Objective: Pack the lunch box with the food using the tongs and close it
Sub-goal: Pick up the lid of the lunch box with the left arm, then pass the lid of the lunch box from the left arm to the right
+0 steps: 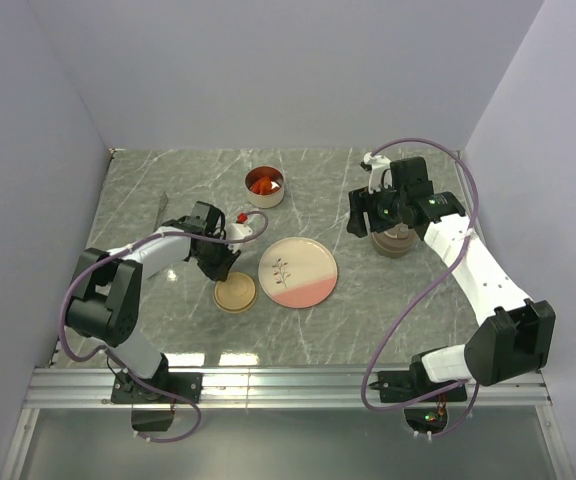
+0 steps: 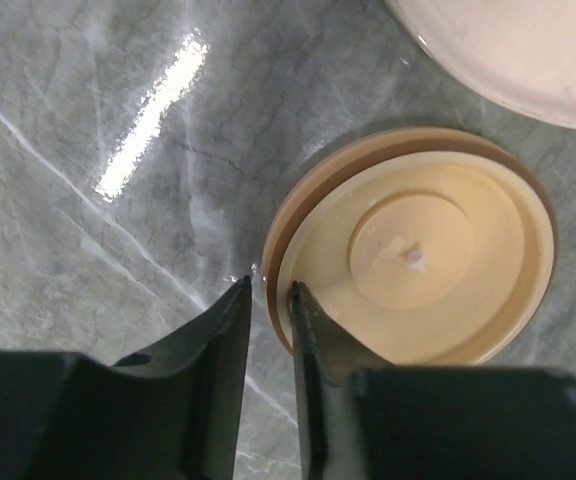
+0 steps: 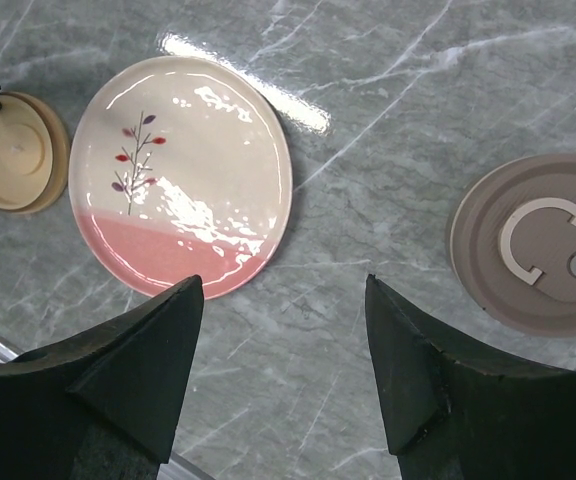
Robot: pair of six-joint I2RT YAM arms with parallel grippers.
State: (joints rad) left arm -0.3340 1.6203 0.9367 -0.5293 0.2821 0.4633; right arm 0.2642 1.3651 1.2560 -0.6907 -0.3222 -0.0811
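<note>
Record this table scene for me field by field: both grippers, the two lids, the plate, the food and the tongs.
left gripper: fingers straddle the rim of the cream round plastic lid; firm grip unclear
right gripper: open, holding nothing
pink-and-cream round plate: empty, beside the cream lid, not touching it
grey-brown round lid: flat on the table, right of the plate
red food pieces: inside the white round container, far side
slim silver tongs: on the table, far left, untouched

The plate (image 3: 183, 150) looks glossy glazed, the cream lid (image 2: 468, 290) smooth matt plastic, the table (image 3: 388, 100) polished marble.
</note>
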